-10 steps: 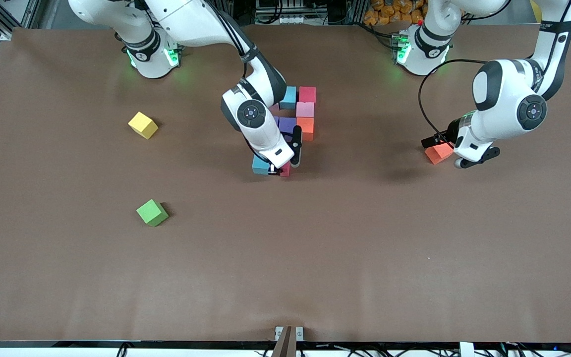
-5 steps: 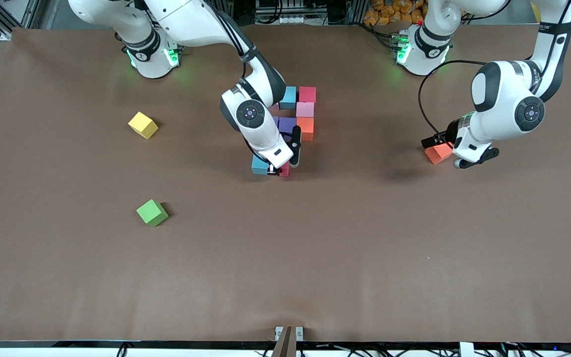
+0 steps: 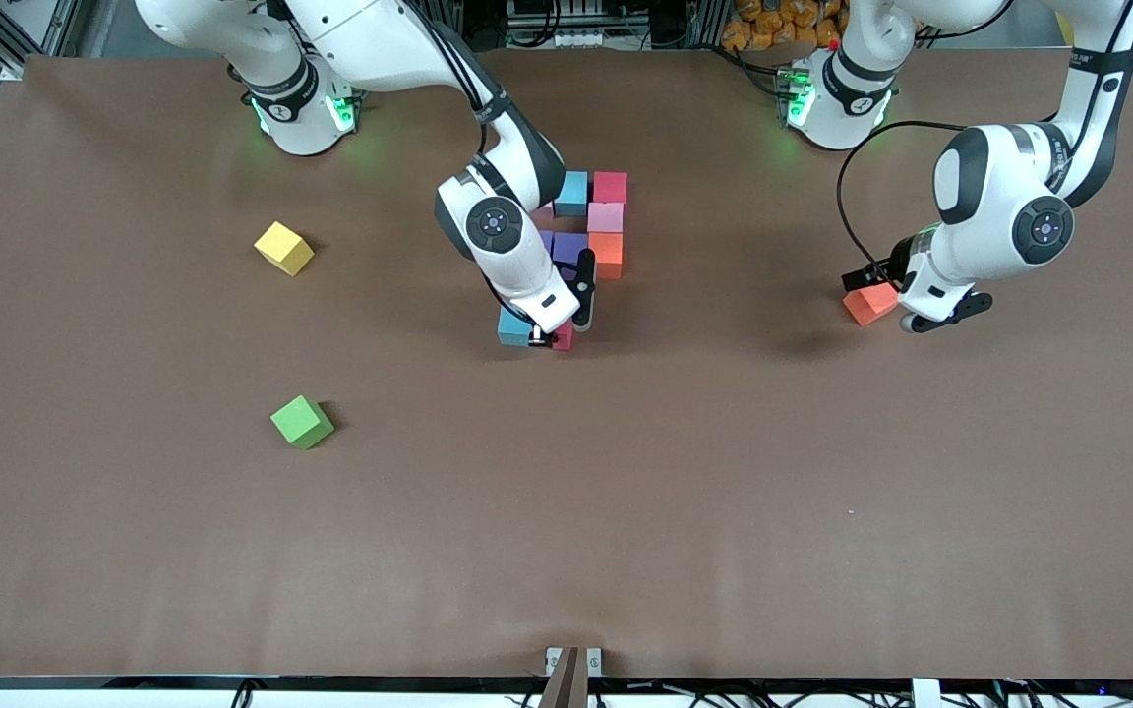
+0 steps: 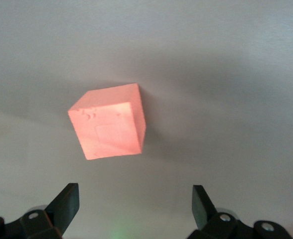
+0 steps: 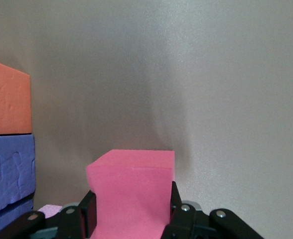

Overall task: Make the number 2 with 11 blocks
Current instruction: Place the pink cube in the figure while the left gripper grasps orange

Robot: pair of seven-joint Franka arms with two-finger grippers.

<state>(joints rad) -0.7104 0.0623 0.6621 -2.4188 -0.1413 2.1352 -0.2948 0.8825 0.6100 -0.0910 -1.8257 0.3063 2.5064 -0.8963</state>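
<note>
The right gripper (image 3: 555, 339) squeezes a red block (image 5: 131, 191) beside the blue block (image 3: 513, 328). The left gripper (image 4: 135, 209) hangs open over an orange block (image 4: 109, 128), at three o'clock from the blocks.

A cluster of cubes (image 3: 591, 221) sits mid-table, near the robots' bases. The right gripper (image 3: 552, 339) is down at the cluster's edge nearest the front camera. It holds a held cube (image 5: 131, 191) between its fingers, just beside a neighbouring cube (image 3: 514, 327). A lone cube (image 3: 869, 303) lies toward the left arm's end, with the left gripper (image 4: 134, 191) over the table just beside it. Toward the right arm's end lie a farther stray cube (image 3: 283, 247) and a nearer stray cube (image 3: 302, 422), well apart.
</note>
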